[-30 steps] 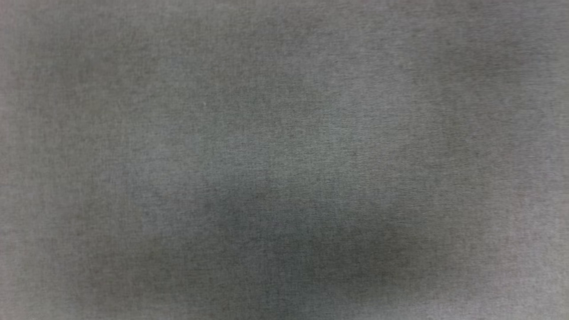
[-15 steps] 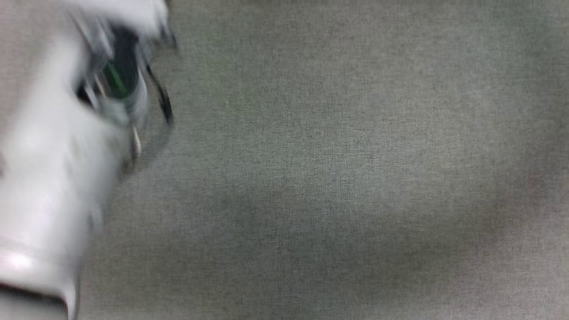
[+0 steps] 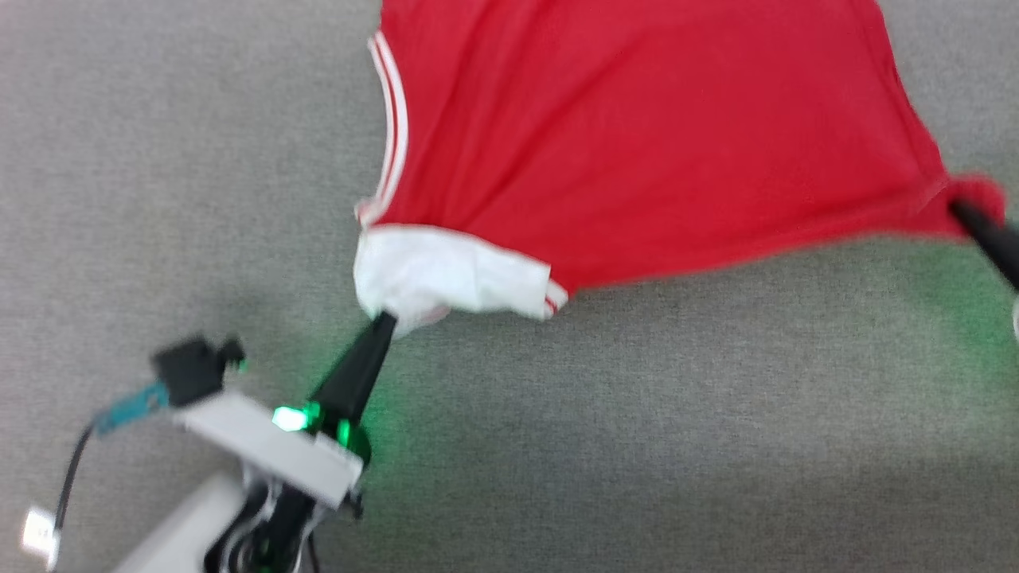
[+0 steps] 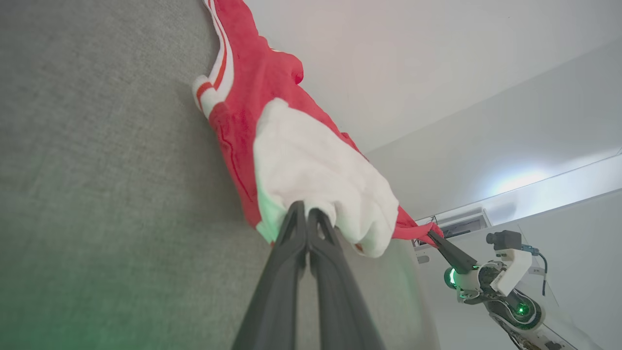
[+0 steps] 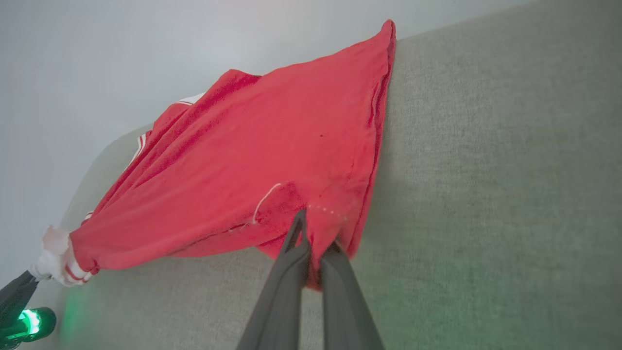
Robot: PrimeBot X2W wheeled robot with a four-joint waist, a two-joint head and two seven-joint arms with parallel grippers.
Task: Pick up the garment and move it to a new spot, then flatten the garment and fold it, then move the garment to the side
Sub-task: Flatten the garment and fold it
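Grip check first: our left gripper (image 3: pixel 384 320) is clenched on the white sleeve (image 3: pixel 443 270) of the garment (image 3: pixel 637 135), fingers pressed together with cloth bunched at their tips. Out across the grey surface (image 3: pixel 637 446), our right gripper (image 3: pixel 970 215) pinches a gathered red corner (image 5: pixel 291 206) just as firmly. Those 2 holds sit well apart, and we reckon that's deliberate: the pull between them draws the cloth taut, so it fans out smooth instead of crumpling. The garment hangs stretched over the grey surface, its held edge seemingly lifted off the surface, its far part trailing onto it. We judge this as carrying and spreading in 1 go; folding is not yet begun.
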